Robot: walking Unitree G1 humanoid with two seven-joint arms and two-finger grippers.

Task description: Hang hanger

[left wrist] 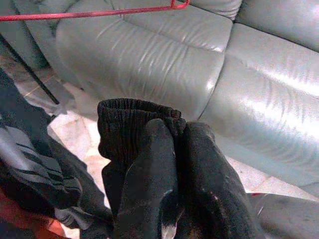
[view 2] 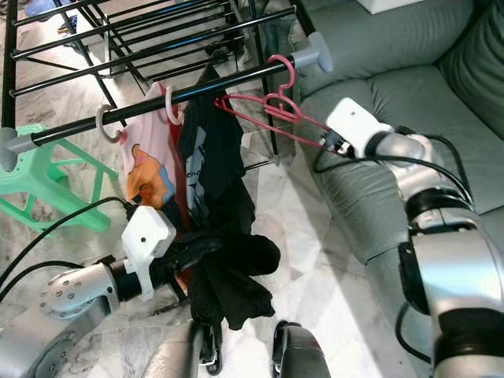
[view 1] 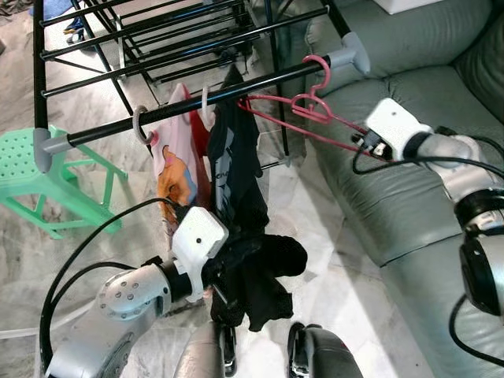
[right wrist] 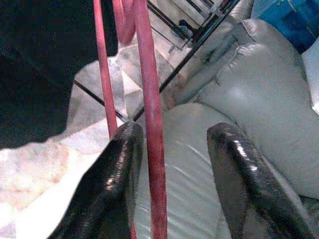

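A pink wire hanger (view 1: 303, 114) hangs by its hook over the black rail (view 1: 260, 83) of a drying rack, near the rail's grey right end cap. My right gripper (view 1: 358, 142) is at the hanger's lower corner. In the right wrist view its fingers (right wrist: 119, 164) stand open with the hanger bar (right wrist: 152, 124) between them, close against one finger. Low in front, my left gripper (view 1: 216, 276) is shut on the bunched hem of a black garment (view 1: 236, 173) that is not on the rail; the cloth (left wrist: 134, 119) wraps over its fingers.
A printed shirt (view 1: 177, 165) hangs beside a dark one on white hooks (view 1: 142, 122). A grey-green leather sofa (view 1: 409, 47) runs along the right, close behind the right arm. A green plastic stool (view 1: 24, 165) stands at the left on the marble floor.
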